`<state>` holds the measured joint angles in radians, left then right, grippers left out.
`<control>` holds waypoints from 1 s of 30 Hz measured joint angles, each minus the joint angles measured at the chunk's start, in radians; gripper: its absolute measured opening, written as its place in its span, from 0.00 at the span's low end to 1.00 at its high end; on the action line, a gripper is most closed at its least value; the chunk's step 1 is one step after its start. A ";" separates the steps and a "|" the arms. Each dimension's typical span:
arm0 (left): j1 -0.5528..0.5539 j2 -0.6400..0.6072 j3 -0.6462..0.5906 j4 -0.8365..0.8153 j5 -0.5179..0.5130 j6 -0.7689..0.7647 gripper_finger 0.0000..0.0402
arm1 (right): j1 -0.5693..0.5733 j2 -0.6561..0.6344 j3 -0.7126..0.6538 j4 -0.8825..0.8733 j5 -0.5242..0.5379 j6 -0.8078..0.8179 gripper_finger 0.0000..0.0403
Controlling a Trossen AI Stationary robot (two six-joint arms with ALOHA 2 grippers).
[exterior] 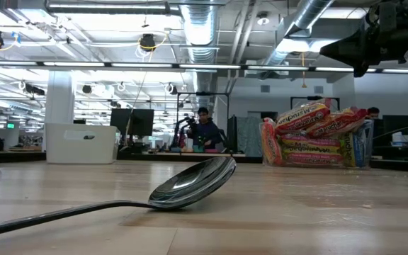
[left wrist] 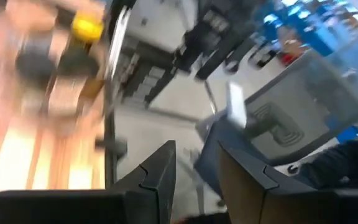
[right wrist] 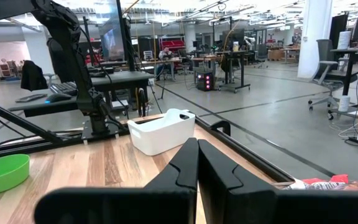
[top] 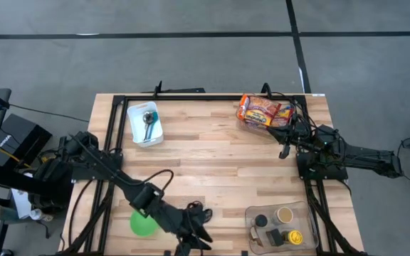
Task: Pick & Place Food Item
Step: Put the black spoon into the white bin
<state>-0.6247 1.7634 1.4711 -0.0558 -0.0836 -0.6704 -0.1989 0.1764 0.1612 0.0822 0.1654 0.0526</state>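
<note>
Noodle packets, a stack of orange and red plastic bags (top: 264, 112), lie at the far right part of the light wooden table (top: 212, 160), near its far edge. Seen from above, the long axis of the stack runs almost along that far edge, a little slanted, with the right end pointing toward my right arm. In the low view the packets (exterior: 310, 136) lie in an uneven pile, the upper ones tilted.

My right gripper (top: 284, 150) is in the air, higher than the packets, on their near side, and does not touch them. Its two dark fingers (right wrist: 188, 165) are pressed together with nothing between them.

My left gripper (top: 196, 238) is at the near edge of the table, beside a round green plastic bowl (top: 143, 223). In its wrist view the fingers (left wrist: 160, 174) stand partly apart, and I see nothing between them.

A white rectangular plastic bin (top: 145, 124) stands at the far left of the table, and a metal spoon (top: 149, 121) lies inside it. A clear plastic tray (top: 282, 226) stands at the near right corner; it holds some small jars, one with a yellow lid (top: 295, 237), one with a dark lid (top: 261, 221) and one brownish (top: 285, 214). The green bowl looks empty.

A second shiny metal spoon (exterior: 154, 195) lies on the table very close to the low camera, its bowl resting on its edge.
</note>
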 joint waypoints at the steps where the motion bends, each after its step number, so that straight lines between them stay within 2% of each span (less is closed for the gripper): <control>1: -0.007 0.000 0.000 -0.033 -0.006 -0.038 0.27 | 0.000 0.000 0.000 0.000 0.000 0.000 0.00; 7: -0.033 0.000 0.000 -0.297 -0.043 -0.263 0.27 | 0.000 0.000 0.000 0.000 0.000 0.000 0.00; 12: -0.032 0.000 0.000 -0.591 -0.096 -0.368 0.27 | 0.000 0.000 0.000 0.000 0.000 0.000 0.00; 15: -0.024 0.000 -0.001 -0.696 -0.119 -0.385 0.27 | 0.000 0.000 0.000 0.000 0.000 0.000 0.00; 24: -0.017 -0.006 -0.001 -0.684 -0.129 -0.385 0.27 | 0.000 0.000 0.000 0.000 0.000 0.000 0.00; 30: -0.015 -0.009 -0.001 -0.600 -0.131 -0.383 0.27 | 0.000 0.000 0.000 0.000 0.000 0.000 0.00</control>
<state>-0.6399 1.7542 1.4701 -0.6562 -0.2142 -1.0538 -0.1986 0.1764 0.1612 0.0822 0.1654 0.0528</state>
